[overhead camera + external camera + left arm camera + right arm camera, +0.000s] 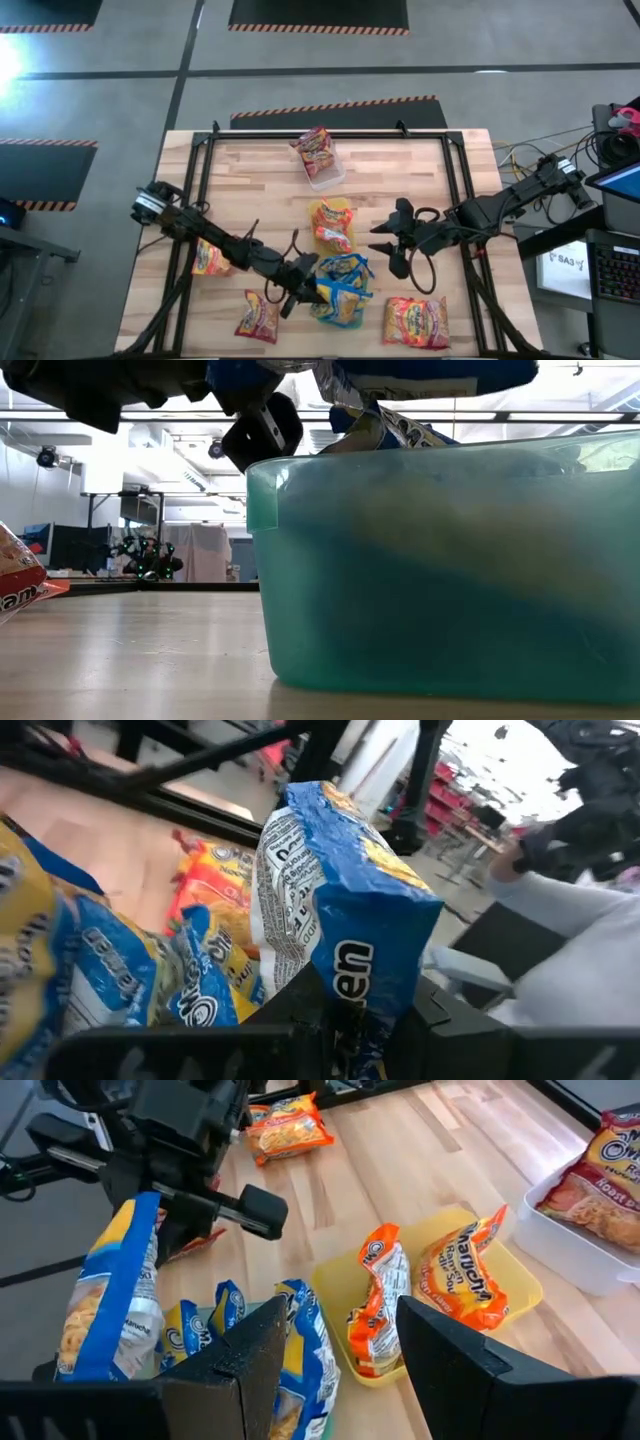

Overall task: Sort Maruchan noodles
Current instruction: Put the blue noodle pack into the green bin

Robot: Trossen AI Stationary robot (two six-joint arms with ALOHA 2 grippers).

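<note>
Left gripper (306, 287) clamped on a blue Maruchan packet (340, 935), held over the green tray (440, 570) near the table's front edge. Lower first, release inside the walls. Right gripper (392, 243) idles mid-table, fingers apart.

The floor (110, 100) around the table is grey, with dark lines across it. Black mats (318, 13) with orange and black striped edges lie on it. The table top (255, 185) is light wood with a black frame. At one side sit a keyboard (612, 270) and some cables (520, 155). Far back, the room is big and bright, with ceiling lights (165, 435) and a white wall (105, 480).
</note>
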